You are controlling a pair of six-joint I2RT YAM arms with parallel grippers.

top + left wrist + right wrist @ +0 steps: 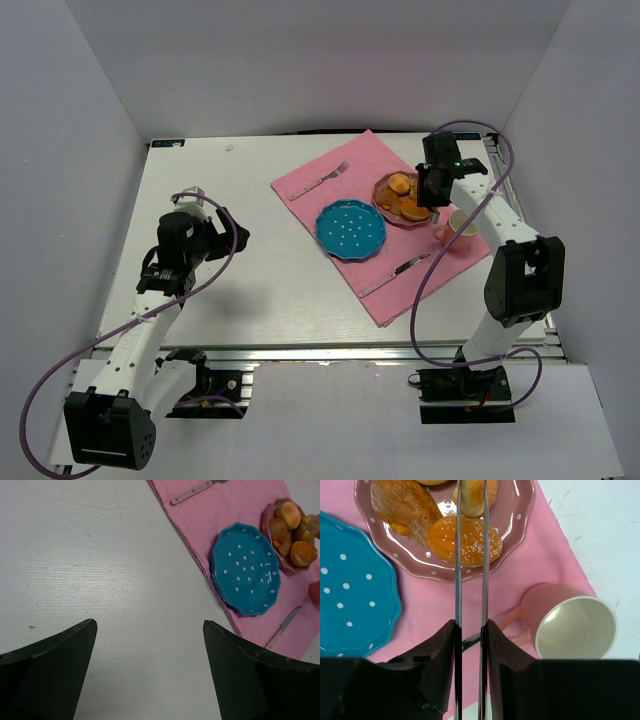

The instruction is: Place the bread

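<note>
**Right jaws at the bread, pickup in hand**

Right jaws fill my wrist view, two thin blades drawn close with only a slit between them. Their tips run out of frame across a golden bun (471,497), so I cannot tell whether they pinch it or merely lie over it. That bun sits on the pink dotted plate (517,535), just beyond a sesame pastry (465,540). Left jaws hang spread wide over the counter (100,555), grasping nothing. I judge this the pickup step. Next calls for a straight lift, then a carry left of the jaws, likely to the teal plate (350,595), minding the mug (575,627) on their right.
</note>
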